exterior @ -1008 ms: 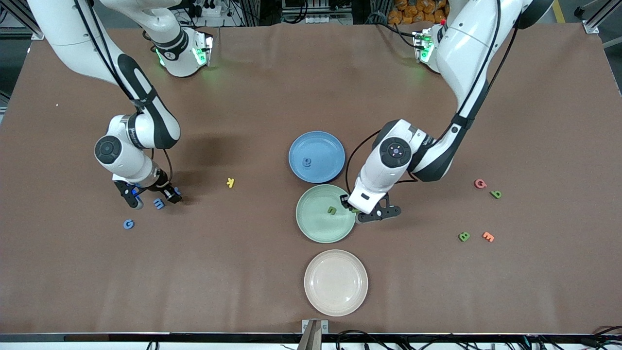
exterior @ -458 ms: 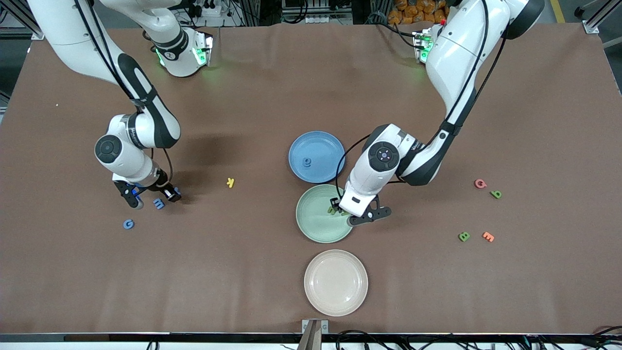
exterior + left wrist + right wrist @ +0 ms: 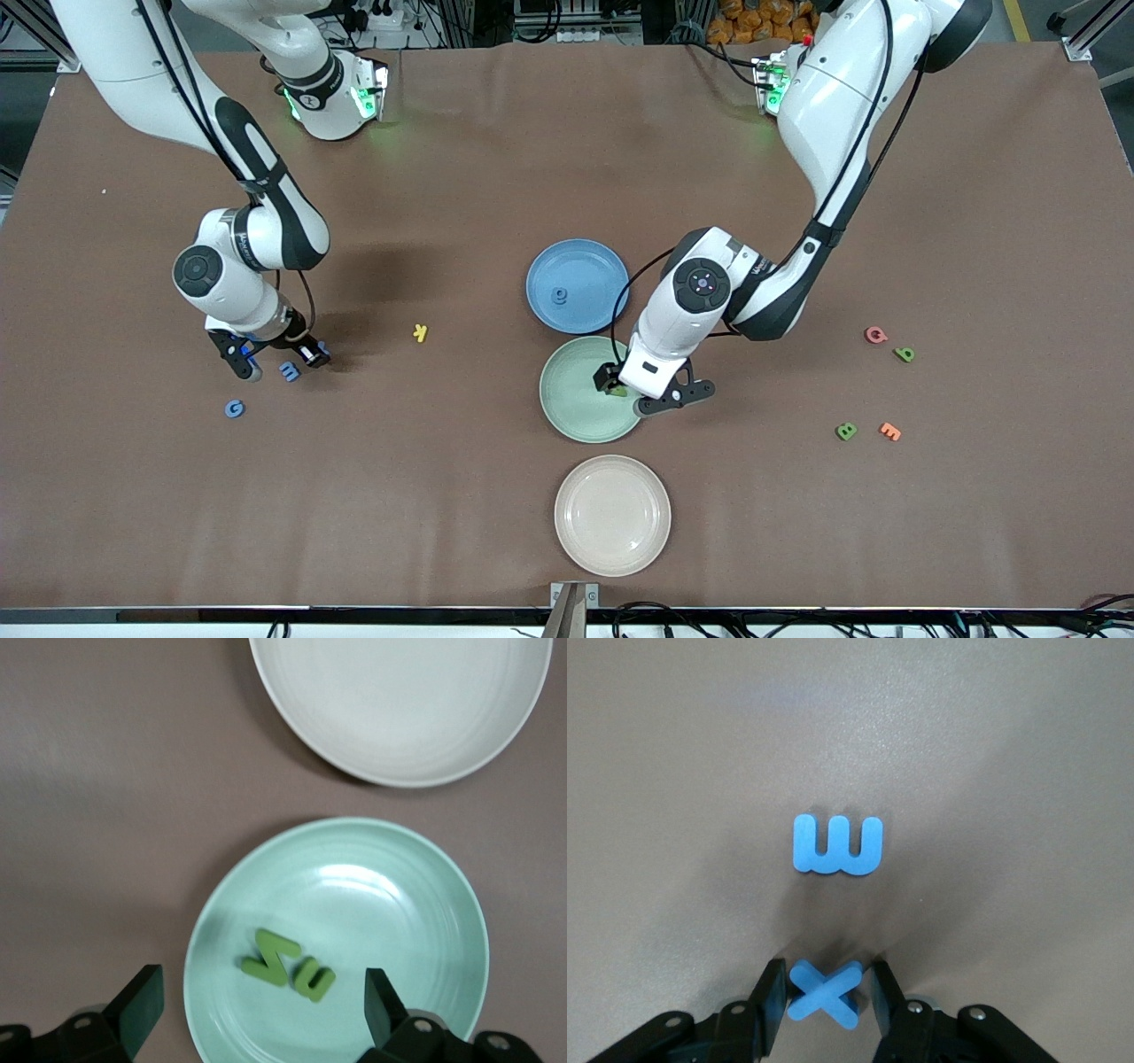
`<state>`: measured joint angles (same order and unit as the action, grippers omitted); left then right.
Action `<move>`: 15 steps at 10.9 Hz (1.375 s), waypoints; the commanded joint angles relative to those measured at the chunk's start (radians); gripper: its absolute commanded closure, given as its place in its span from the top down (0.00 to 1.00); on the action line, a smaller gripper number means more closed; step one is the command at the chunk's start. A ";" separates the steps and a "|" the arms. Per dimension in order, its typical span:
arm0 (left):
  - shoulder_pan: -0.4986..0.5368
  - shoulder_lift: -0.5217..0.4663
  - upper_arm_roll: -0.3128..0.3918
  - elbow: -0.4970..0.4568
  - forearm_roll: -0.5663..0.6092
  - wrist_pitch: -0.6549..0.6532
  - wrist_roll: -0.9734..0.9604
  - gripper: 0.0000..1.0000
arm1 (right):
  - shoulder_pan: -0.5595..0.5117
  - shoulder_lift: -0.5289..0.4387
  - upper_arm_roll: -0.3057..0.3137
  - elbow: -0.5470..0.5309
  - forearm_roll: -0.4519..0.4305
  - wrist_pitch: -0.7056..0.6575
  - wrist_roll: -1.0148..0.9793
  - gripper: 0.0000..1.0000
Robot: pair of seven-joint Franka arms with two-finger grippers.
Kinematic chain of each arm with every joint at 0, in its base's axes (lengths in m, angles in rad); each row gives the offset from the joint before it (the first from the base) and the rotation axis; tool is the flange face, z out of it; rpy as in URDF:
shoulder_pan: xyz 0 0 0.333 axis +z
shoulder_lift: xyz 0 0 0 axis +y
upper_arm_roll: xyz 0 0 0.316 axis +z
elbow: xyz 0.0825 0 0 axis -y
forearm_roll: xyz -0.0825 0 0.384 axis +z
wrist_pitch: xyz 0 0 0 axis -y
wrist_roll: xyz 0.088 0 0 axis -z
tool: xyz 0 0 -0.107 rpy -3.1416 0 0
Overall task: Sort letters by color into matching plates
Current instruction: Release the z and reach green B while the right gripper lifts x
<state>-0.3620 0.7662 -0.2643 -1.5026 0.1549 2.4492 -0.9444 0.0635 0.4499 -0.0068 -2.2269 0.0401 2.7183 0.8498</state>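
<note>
My left gripper [image 3: 634, 390] [image 3: 261, 1001] hangs open over the pale green plate [image 3: 567, 409] [image 3: 381, 895]. Two green letters [image 3: 271, 957] [image 3: 315, 980] lie side by side in that plate, between the spread fingers and free of them. At the right arm's end of the table, my right gripper [image 3: 273, 359] [image 3: 827, 994] is down on the table, its fingers closed in on a blue X letter [image 3: 824, 990]. A blue W-like letter [image 3: 837, 846] [image 3: 290, 371] lies just past the fingertips. The blue plate [image 3: 611, 266] holds one blue letter [image 3: 559, 295].
The beige plate [image 3: 612, 515] [image 3: 399, 709] sits nearest the front camera. A blue G [image 3: 234, 408] and a yellow K [image 3: 421, 332] lie loose. Toward the left arm's end lie a red letter [image 3: 875, 335], two green ones [image 3: 904, 354] [image 3: 846, 431] and an orange one [image 3: 890, 431].
My left gripper moved in over the green plate, opened and let a green letter drop beside the one there. My right gripper's fingers drew in around the blue X.
</note>
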 commanded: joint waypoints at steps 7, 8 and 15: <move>0.241 -0.051 -0.015 0.005 0.083 -0.179 0.589 1.00 | -0.002 0.010 0.005 -0.014 -0.008 0.003 -0.184 0.30; 0.268 -0.050 -0.016 0.005 0.083 -0.180 0.701 1.00 | -0.002 0.004 0.005 -0.014 -0.008 -0.005 -0.245 0.29; 0.419 -0.039 0.025 -0.034 0.084 -0.179 1.201 1.00 | 0.004 -0.076 0.007 0.059 -0.020 -0.187 -0.779 0.28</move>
<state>-0.0011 0.7363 -0.2531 -1.5210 0.2153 2.2757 0.1127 0.0673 0.4076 -0.0037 -2.2047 0.0348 2.6065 0.1981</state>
